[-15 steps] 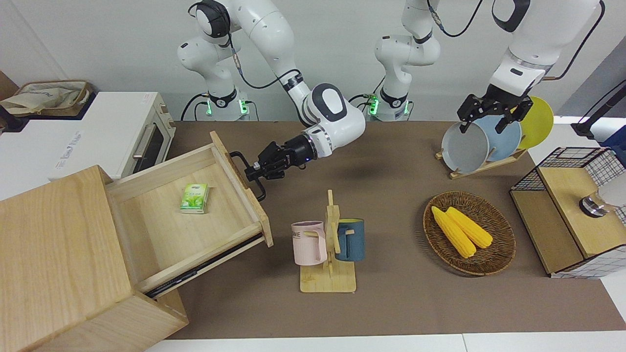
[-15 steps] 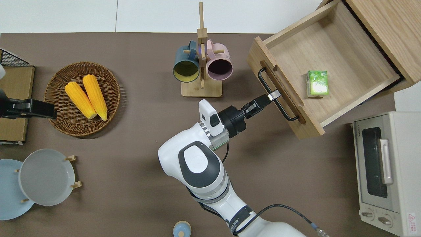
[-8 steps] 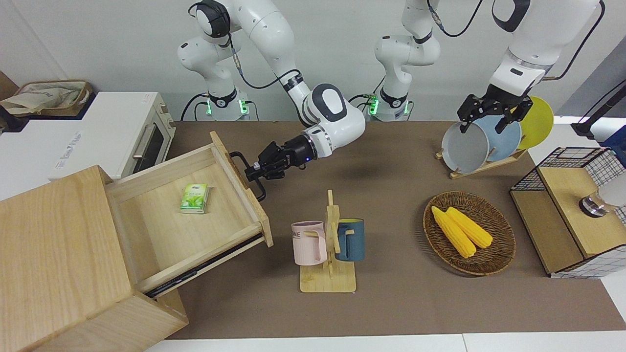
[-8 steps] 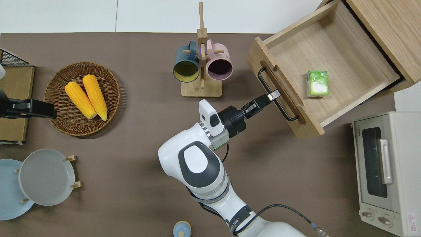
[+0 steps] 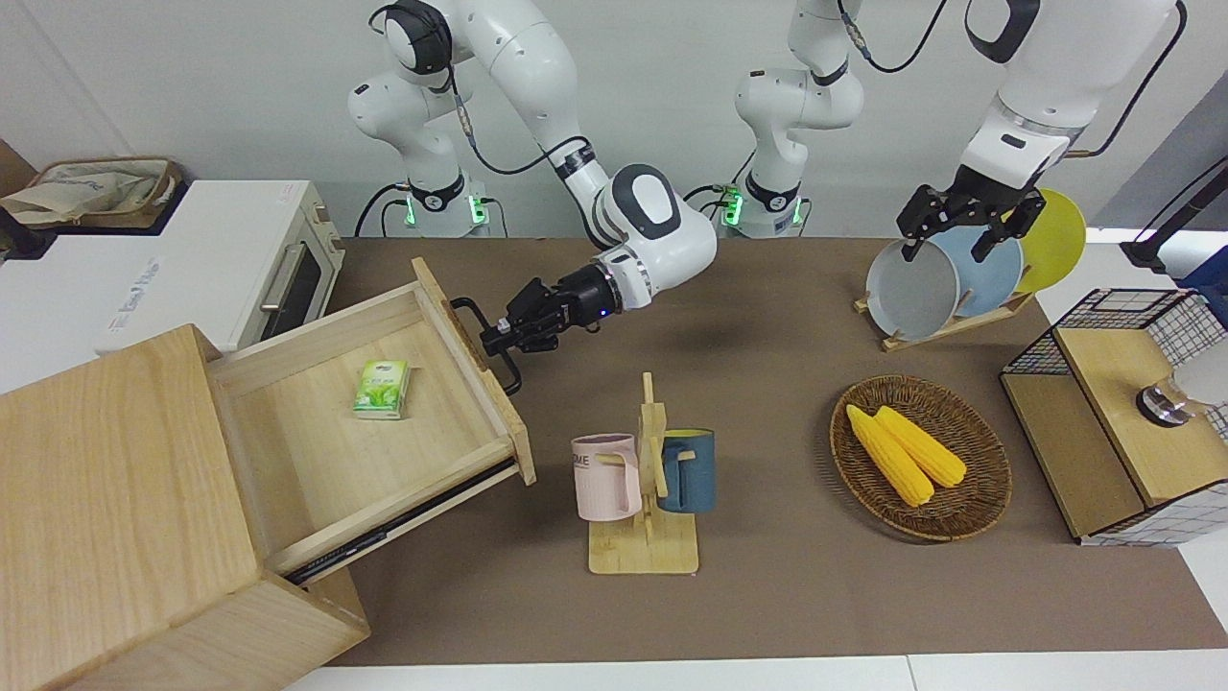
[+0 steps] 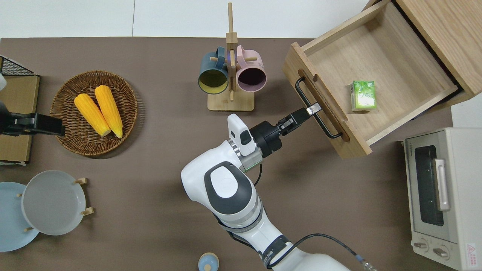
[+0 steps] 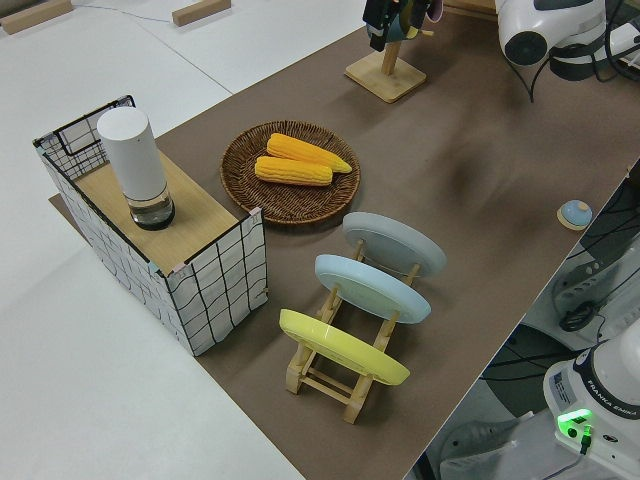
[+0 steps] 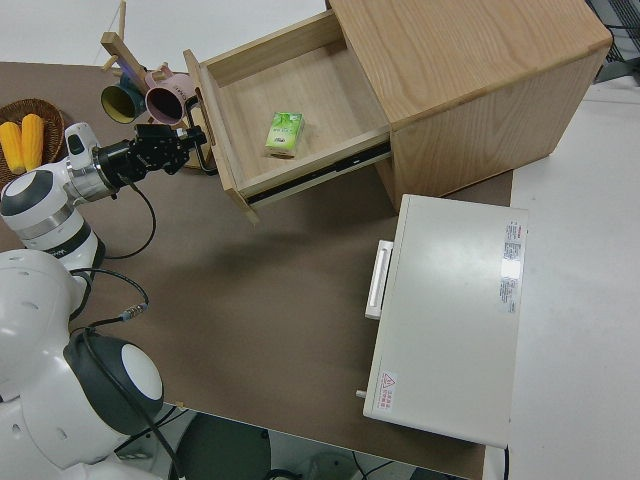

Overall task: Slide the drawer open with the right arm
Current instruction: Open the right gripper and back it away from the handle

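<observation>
A wire-grid box (image 7: 160,250) stands at the desk (image 7: 480,190) end, with a white cylinder (image 7: 135,165) upright on its wooden top. Beside it, a wicker basket (image 7: 290,172) holds two corn cobs (image 7: 297,160). A wooden rack (image 7: 345,375) carries yellow, blue and grey plates (image 7: 370,290) on edge. A mug stand (image 7: 385,70) stands farther along the desk.

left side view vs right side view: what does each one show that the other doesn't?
Left side view only: three plates on a wooden rack, the wire-grid box with a white cylinder on top, and a small blue knob near the table edge.

Right side view only: the drawer pulled out of its cabinet with a green carton inside, the right arm's tool at the black handle, and the toaster oven.

Both: the basket of corn, the mug stand and the brown table.
</observation>
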Robot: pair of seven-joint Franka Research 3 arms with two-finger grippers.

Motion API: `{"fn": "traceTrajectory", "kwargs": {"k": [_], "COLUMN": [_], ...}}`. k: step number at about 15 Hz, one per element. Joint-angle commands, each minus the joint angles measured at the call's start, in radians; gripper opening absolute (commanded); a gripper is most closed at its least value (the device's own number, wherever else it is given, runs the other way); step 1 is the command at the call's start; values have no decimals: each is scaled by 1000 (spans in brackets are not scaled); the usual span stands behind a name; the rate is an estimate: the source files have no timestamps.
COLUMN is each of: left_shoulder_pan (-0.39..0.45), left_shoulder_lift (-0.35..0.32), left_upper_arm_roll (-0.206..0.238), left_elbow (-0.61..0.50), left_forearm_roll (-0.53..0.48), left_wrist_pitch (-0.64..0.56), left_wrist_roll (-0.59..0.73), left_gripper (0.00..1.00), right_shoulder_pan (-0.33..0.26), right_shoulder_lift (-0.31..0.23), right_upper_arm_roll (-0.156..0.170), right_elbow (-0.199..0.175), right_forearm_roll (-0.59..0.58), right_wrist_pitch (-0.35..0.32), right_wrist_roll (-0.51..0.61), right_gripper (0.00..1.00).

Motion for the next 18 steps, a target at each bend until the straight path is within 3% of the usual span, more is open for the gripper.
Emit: {"fn": "traceTrajectory", "kwargs": {"k": [1, 2, 12, 16, 18], "left_shoulder_pan": [-17, -17, -17, -17, -17], "left_shoulder_lift": [12, 12, 12, 12, 12], "left_upper_arm_roll": [16, 16, 16, 16, 16], "left_elbow": [20, 20, 20, 20, 20], "left_forearm_roll": [15, 15, 15, 15, 15], "left_wrist_pitch": [1, 1, 1, 1, 1], "left_wrist_roll": [6, 6, 6, 6, 6], "left_gripper": [998, 998, 998, 995, 998], "right_shoulder_pan": [62, 60, 65, 65, 59], "right_shoulder_lift": [1, 1, -9, -33, -74], "right_upper_arm_roll": [7, 7, 7, 7, 6], "right_elbow": [24, 24, 28, 128, 142], "right_forearm_roll": [-15, -12, 34, 204, 283], "right_wrist_pitch": [3, 3, 3, 3, 14], "right_wrist_roll": [-6, -4, 27, -22, -52], "right_gripper": [880, 984, 987, 985, 985]}}
